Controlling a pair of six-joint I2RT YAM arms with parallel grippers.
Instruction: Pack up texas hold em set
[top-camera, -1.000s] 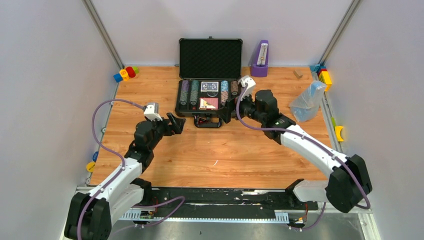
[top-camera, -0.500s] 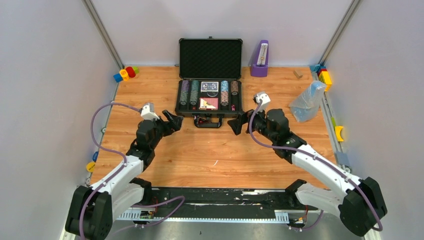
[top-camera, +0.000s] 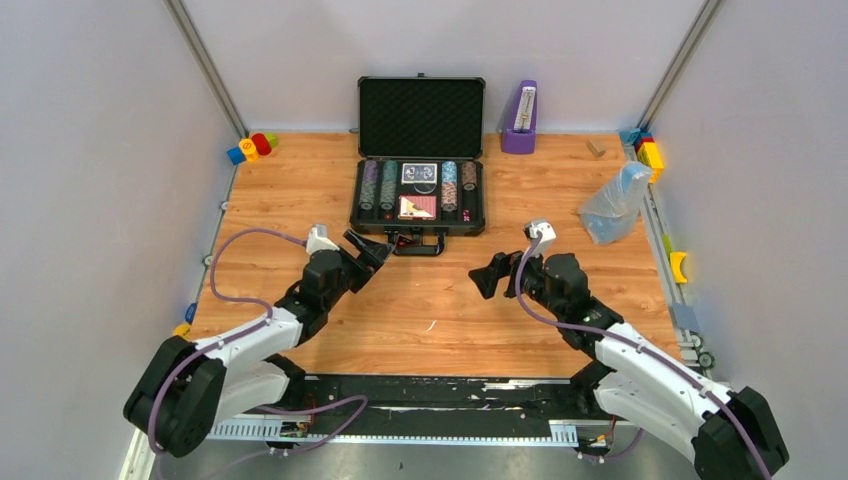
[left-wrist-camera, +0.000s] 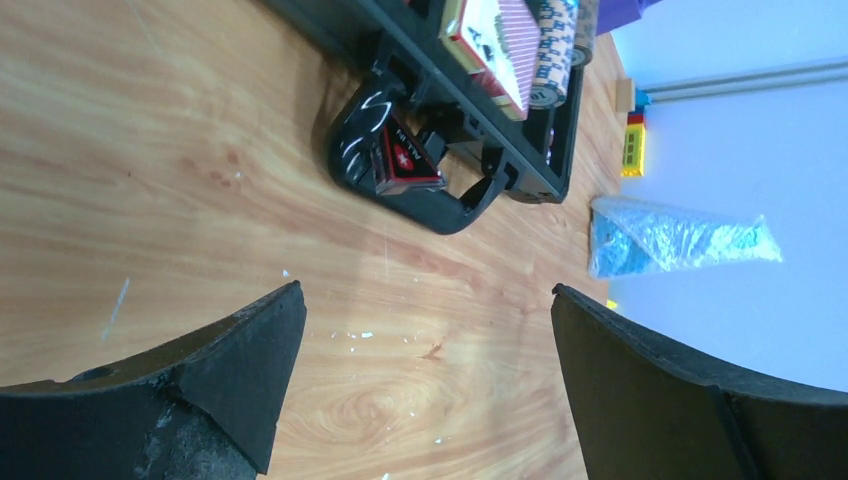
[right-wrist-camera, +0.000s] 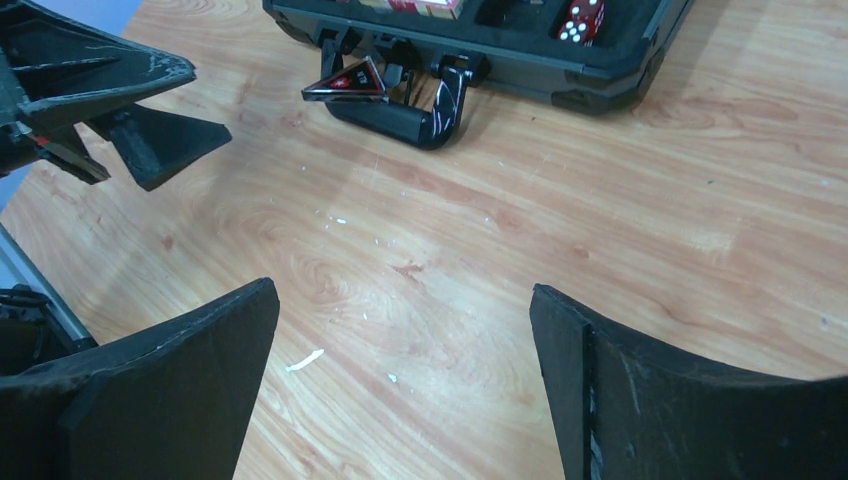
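Observation:
The black briefcase (top-camera: 358, 195) lies open at the back centre, its foam-lined lid (top-camera: 420, 115) upright. Rows of poker chips (top-camera: 379, 185), a blue card deck (top-camera: 419, 173) and a red card deck (top-camera: 417, 207) sit inside. Its handle (top-camera: 415, 247) points toward me. My left gripper (top-camera: 372, 250) hovers open just left of the handle (left-wrist-camera: 420, 190), nothing between its fingers. My right gripper (top-camera: 486, 274) is open and empty over bare wood, to the right of and nearer than the handle (right-wrist-camera: 400, 115). Red dice (right-wrist-camera: 582, 20) lie in the case.
A purple metronome (top-camera: 520, 118) stands right of the lid. A clear plastic bag (top-camera: 615, 205) lies at the right. Coloured blocks sit in the back left corner (top-camera: 250, 147) and along the right rail (top-camera: 648, 150). White walls close in three sides.
My right gripper has drawn back from the case's right side toward the near edge. My left gripper has shifted right, closer to the handle. Both stayed open.

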